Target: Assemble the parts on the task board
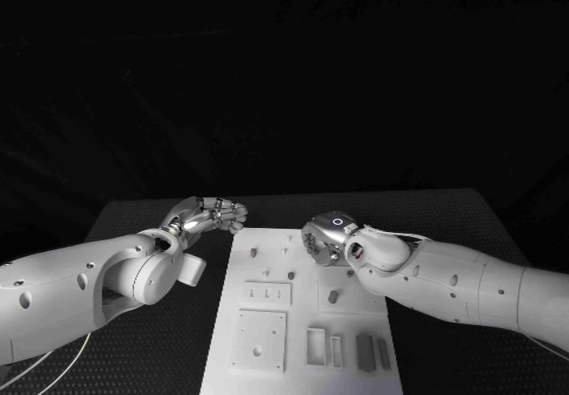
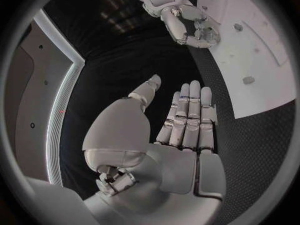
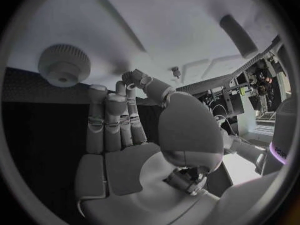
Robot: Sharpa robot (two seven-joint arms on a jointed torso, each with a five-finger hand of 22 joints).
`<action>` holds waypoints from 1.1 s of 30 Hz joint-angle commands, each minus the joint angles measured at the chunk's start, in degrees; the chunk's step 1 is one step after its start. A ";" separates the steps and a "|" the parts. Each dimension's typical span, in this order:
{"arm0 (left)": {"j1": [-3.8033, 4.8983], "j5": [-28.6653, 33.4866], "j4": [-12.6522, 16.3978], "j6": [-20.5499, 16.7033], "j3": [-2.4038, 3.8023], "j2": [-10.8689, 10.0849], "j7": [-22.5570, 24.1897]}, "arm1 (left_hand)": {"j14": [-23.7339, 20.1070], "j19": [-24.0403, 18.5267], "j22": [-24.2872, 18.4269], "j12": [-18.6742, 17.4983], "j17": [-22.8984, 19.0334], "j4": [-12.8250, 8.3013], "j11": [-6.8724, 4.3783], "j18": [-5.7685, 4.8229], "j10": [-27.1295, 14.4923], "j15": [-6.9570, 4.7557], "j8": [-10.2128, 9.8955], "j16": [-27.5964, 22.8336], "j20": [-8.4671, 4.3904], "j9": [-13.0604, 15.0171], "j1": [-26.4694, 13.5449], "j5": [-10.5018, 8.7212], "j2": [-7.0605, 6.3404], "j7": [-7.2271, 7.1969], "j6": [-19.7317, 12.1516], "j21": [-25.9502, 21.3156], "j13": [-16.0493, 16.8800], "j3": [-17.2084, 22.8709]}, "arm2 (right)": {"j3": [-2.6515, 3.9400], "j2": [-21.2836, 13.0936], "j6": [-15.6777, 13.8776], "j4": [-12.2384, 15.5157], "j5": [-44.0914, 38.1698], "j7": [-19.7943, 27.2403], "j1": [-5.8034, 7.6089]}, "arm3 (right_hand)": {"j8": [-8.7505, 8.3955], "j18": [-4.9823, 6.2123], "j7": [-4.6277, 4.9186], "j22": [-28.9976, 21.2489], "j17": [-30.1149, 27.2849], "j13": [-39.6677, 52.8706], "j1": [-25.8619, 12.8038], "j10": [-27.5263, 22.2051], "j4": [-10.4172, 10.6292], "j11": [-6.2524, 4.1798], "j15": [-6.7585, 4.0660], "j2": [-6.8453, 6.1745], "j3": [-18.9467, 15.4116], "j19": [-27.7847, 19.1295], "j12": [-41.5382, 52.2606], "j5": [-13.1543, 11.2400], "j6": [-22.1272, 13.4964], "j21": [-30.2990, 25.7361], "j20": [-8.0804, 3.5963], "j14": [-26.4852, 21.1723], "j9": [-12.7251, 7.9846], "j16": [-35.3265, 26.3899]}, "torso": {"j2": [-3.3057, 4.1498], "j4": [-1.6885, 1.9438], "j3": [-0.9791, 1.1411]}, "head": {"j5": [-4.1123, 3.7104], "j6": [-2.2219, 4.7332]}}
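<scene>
Head view: task board (image 1: 267, 362) is seen mid-table, grey parts (image 1: 364, 351) at its near right corner. Left hand (image 1: 208, 216) is held off the board's far left corner, right hand (image 1: 327, 239) over the far edge.
Left wrist view: fingers (image 2: 187, 116) are straight and parted, nothing held.
Right wrist view: fingers (image 3: 106, 120) are extended, empty, beside a ribbed knob (image 3: 64, 65) on the board. A part should be approached slowly, with the grip squared first.

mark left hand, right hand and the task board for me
left hand (image 1: 209, 216): head view, on the back of the hand.
right hand (image 1: 327, 237): head view, on the back of the hand, over the board.
task board (image 1: 279, 333): head view, bare white face near its lower middle.
</scene>
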 commanded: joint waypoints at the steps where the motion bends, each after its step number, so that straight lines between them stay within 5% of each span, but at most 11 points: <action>1: 0.03 0.23 0.26 0.70 0.04 0.11 0.46 | 0.27 0.39 -0.06 -0.33 0.11 -0.43 0.06 0.91 0.32 0.08 -0.31 -0.34 0.06 -0.06 -0.50 -0.36 -0.05 0.40 0.07 0.22 -0.09 0.02 | 0.04 1.05 -4.56 -0.42 -2.82 -3.84 0.11 | 0.11 1.76 -0.11 1.20 -0.11 0.26 -0.10 5.34 -0.02 -1.35 -1.17 -0.28 0.48 0.05 0.08 0.13 0.52 0.34 -0.42 -0.72 0.19 0.42 | 0.04 -0.03 -0.02 | 0.04 0.41; 10: 0.03 0.23 0.11 0.70 0.04 0.34 0.51 | 0.28 0.38 -0.06 -0.42 0.15 -0.62 0.08 0.91 0.34 0.08 -0.33 -0.37 0.06 -0.07 -0.68 -0.36 -0.05 0.41 0.06 0.25 -0.09 0.16 | 0.05 3.82 -7.19 -1.89 -5.15 -5.87 0.18 | 0.05 1.76 -0.18 1.16 -0.28 0.65 -0.03 5.37 0.03 -1.38 -1.20 -0.64 0.91 0.03 0.00 0.13 0.66 0.69 -0.55 -0.74 0.37 0.56 | 0.09 0.07 0.02 | 0.06 0.93; 20: 0.03 0.23 -0.37 0.73 0.05 1.08 0.54 | 0.30 0.38 -0.06 -0.47 0.18 -0.75 0.08 0.91 0.38 0.08 -0.35 -0.40 0.06 -0.08 -0.80 -0.36 -0.04 0.41 0.06 0.28 -0.09 0.26 | 0.05 6.84 -6.94 -4.93 -5.38 -5.90 0.28 | 0.02 1.76 -0.20 1.14 -0.36 0.81 -0.02 5.37 0.08 -1.39 -1.21 -0.77 1.10 0.02 -0.04 0.13 0.72 0.82 -0.59 -0.75 0.44 0.62 | 0.16 0.31 0.00 | -0.13 1.25; 33: 0.04 0.23 -0.42 0.72 0.06 1.37 0.56 | 0.31 0.38 -0.05 -0.58 0.24 -1.02 0.08 0.91 0.43 0.08 -0.36 -0.44 0.06 -0.09 -1.06 -0.36 -0.02 0.42 0.07 0.32 -0.10 0.47 | 0.05 8.56 -6.60 -6.96 -5.84 -5.44 0.25 | -0.08 1.76 -0.19 1.10 -0.48 1.01 -0.05 5.32 0.14 -1.37 -1.19 -0.92 1.36 -0.05 -0.14 0.13 0.72 0.94 -0.61 -0.79 0.53 0.68 | 0.24 0.26 -0.06 | 0.01 0.88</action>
